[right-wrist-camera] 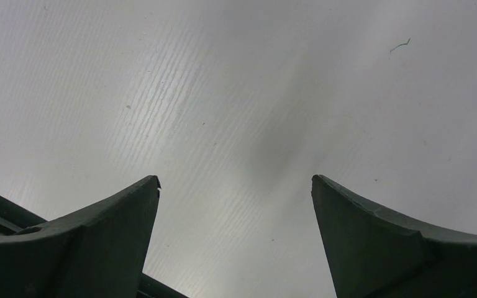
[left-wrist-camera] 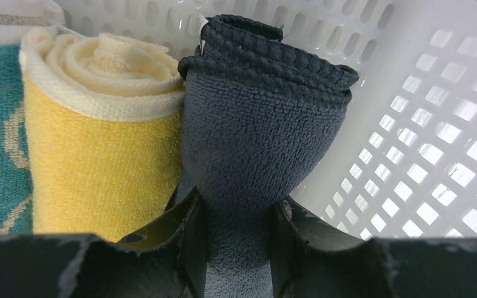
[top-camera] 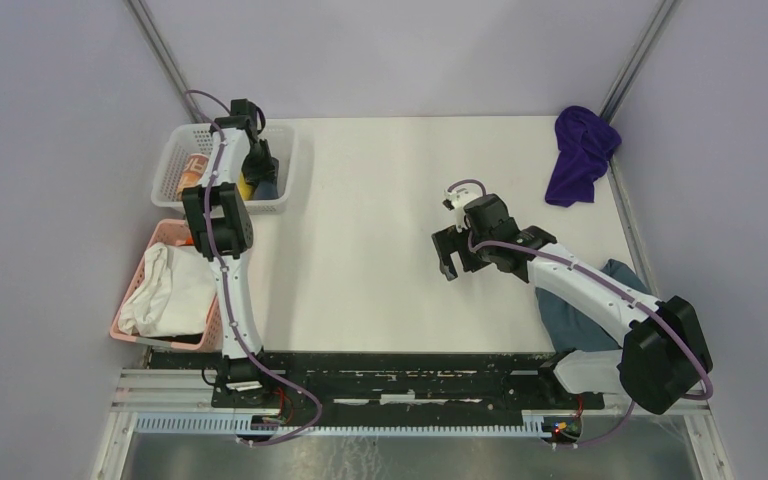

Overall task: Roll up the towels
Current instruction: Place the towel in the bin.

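Left gripper [left-wrist-camera: 237, 242] clamps the rolled grey towel [left-wrist-camera: 254, 124] inside the white basket [left-wrist-camera: 435, 124], touching a yellow roll [left-wrist-camera: 99, 155] there, seemingly to stow it snugly.

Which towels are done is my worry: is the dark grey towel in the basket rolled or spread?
Rolled: the dark grey towel is a compact cylinder with layered end showing, pinched in the left gripper.

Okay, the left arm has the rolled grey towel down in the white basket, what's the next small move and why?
Probably open the left jaws to let it go. The rolled grey towel already sits inside the white basket, snug beside the yellow roll, with the jaws clamped on its near end.
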`<state>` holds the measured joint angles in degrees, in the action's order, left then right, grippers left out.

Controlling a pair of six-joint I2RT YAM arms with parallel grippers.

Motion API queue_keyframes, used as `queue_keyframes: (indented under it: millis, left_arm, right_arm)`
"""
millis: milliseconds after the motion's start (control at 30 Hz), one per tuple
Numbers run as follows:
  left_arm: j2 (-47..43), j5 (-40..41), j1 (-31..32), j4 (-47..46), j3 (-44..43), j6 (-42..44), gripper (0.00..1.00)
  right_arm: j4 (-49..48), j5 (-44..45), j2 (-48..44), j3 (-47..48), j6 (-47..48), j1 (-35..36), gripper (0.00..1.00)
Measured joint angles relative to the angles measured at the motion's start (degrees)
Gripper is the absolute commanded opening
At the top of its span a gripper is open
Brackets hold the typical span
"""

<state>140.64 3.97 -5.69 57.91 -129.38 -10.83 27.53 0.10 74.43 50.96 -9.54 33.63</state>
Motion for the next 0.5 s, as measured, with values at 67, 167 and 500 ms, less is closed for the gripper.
queue_keyframes:
  millis: [67,167,500]
  left_arm:
    - [0.0,0.0,0.0,0.0,0.0,0.0,0.43]
    - [-0.1,0.0,0.0,0.0,0.0,0.0,0.5]
    - [-3.1,-0.6,0.1,1.9,0.9,0.0,0.62]
  right_arm:
    - [0.0,0.0,0.0,0.0,0.0,0.0,1.0]
    - [0.0,0.0,0.0,0.0,0.0,0.0,1.0]
    - [1.3,0.5,-3.1,0.1,0.0,0.0,1.0]
